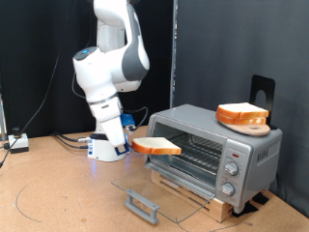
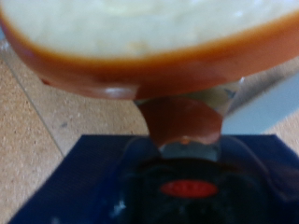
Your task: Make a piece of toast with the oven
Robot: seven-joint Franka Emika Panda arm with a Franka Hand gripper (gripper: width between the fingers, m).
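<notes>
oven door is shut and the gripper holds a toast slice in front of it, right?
Not quite: the exterior view shows the oven door open, folded down flat. And the gripper holds a spatula with the toast on it in front of the opening.

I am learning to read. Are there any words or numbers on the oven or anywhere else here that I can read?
None can be read.
The oven has marks around its knobs: too small to read.
Wrist view: a red oval label on a dark surface, below the piece of toast: too blurred to read.
The gripper bears no readable mark.
</notes>
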